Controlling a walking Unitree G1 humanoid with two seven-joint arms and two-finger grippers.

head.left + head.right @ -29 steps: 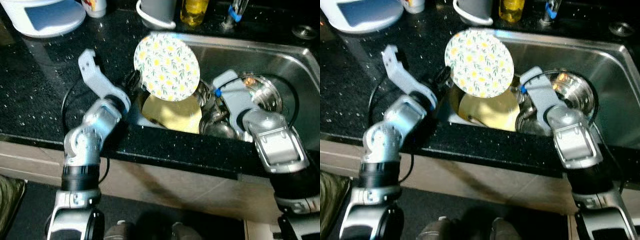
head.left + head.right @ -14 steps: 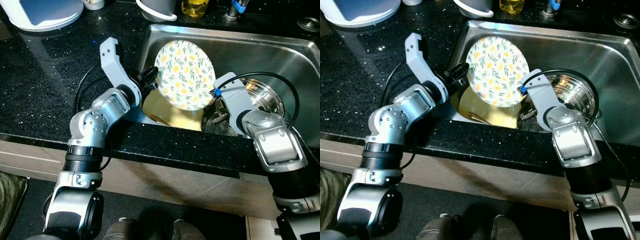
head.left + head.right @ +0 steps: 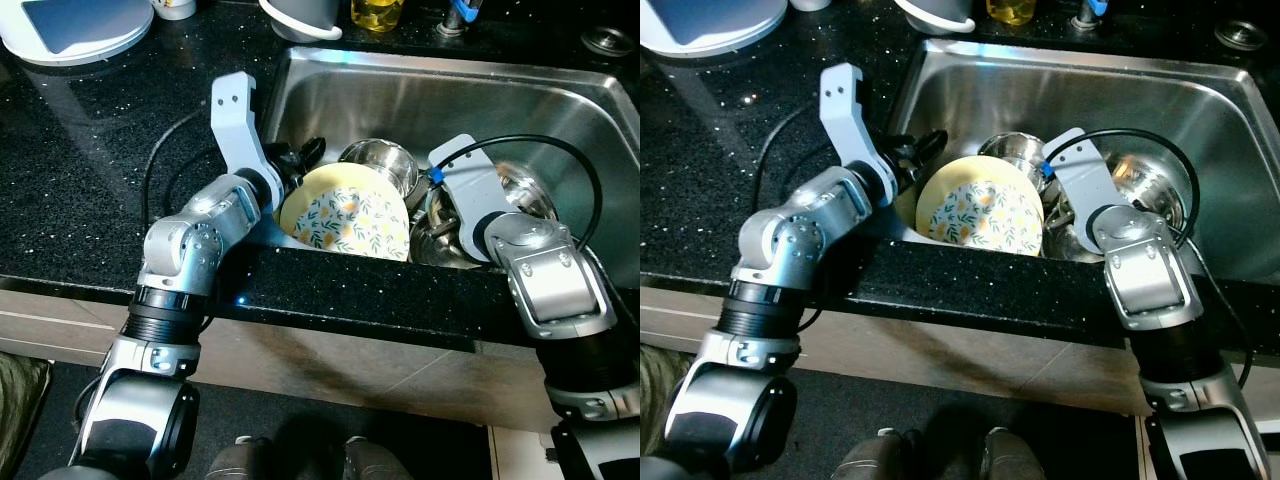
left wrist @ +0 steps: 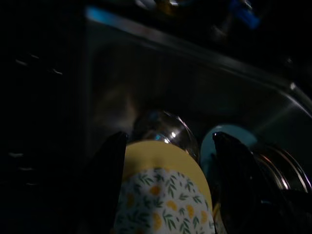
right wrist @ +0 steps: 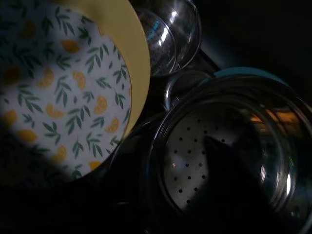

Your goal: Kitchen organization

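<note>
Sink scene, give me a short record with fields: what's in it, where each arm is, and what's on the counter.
sink: stainless steel basin set in a black speckled counter
patterned plate: white plate with lemon and leaf print, lying tilted on a yellow plate at the near left of the basin
other dishes: steel bowl behind the plate; perforated steel pot to its right
left gripper: at the plate's left edge; jaws open, holding nothing
right gripper: arm reaching into the basin over the pot; jaws hidden
counter items: white lidded container at the far left
</note>
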